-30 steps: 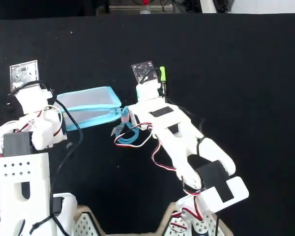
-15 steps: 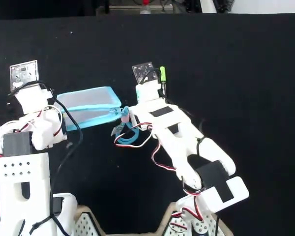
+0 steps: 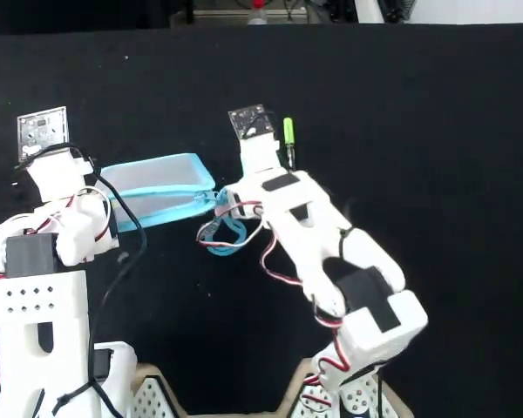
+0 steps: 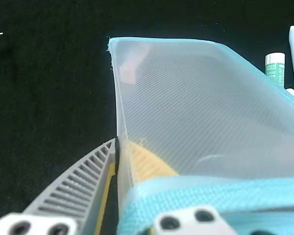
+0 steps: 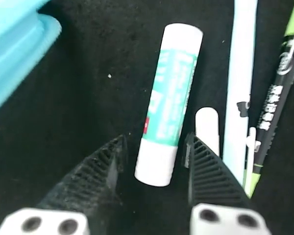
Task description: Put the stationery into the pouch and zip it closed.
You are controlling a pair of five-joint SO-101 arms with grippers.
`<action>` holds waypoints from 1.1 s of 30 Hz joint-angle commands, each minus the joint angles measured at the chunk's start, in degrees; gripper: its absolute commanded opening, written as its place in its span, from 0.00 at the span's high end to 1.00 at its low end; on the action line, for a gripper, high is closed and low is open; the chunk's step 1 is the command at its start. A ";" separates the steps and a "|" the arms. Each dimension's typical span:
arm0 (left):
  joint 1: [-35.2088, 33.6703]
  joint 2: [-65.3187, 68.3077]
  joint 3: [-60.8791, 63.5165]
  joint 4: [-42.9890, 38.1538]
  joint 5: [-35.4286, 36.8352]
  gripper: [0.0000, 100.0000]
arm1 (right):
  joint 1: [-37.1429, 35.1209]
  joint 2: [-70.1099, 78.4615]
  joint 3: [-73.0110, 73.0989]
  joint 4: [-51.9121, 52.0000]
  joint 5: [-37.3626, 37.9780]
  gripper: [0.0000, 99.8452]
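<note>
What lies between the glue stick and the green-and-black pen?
In the right wrist view, a long white pen lies between the glue stick and the green-and-black pen, alongside both; a short white piece sits beside it.

Light falls from overhead and it's even. The black counter swallows nearly all of it, so no cast shadows show on its surface. The white arms come up very bright against that, close to washed out on their top faces, and a pale strip of room glares along the far edge. From the left wrist, light passes straight through the pouch, with a milky glare patch near one corner. From the right wrist, the glue stick carries a soft sheen — the right end effector has its ribbed fingers in shade, almost black.
</note>
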 commanded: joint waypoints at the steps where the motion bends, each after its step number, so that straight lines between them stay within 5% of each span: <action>1: -0.75 1.41 1.36 0.26 -0.53 0.97 | 0.88 0.40 -4.53 1.49 -0.53 0.82; 4: -0.75 1.41 1.36 0.26 -0.53 0.97 | 0.88 0.40 -4.35 1.85 -0.44 0.84; 8: -0.75 1.41 1.36 0.26 -0.53 0.97 | 1.05 0.40 -4.26 1.93 -0.44 0.99; 15: -0.75 1.41 1.36 0.26 -0.53 0.97 | 8.70 -8.22 -5.76 12.22 0.44 0.99; 23: -0.75 1.41 1.36 0.26 -0.53 0.97 | 26.99 -31.60 -2.95 30.07 23.03 0.99; 33: -0.48 1.41 1.36 0.26 -0.53 0.97 | 46.42 -32.04 20.79 19.60 45.63 0.98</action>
